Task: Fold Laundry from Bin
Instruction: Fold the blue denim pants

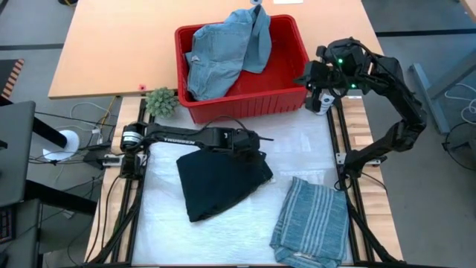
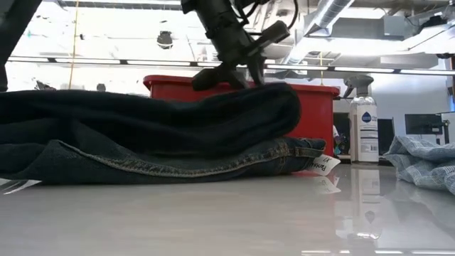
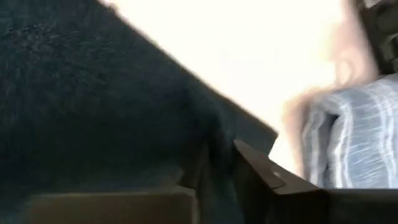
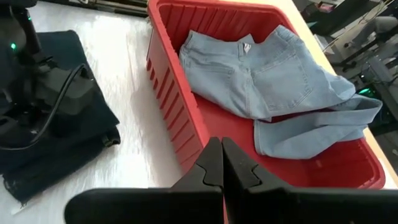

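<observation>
White padding covers the near part of the table (image 1: 312, 152), with bare wood beyond. At the far middle stands the bin (image 1: 286, 95), a light blue denim piece (image 1: 223, 56) heaped inside and draped over its far rim. Near centre lie the folded dark navy trousers (image 1: 219, 182); the left gripper (image 1: 256, 152) sits at their far right edge, fingers slightly parted with dark cloth between them. Right of these lies the folded striped shirt (image 1: 311, 223). Beside the bin's right end hovers the right gripper (image 4: 222, 163), fingers together, empty.
</observation>
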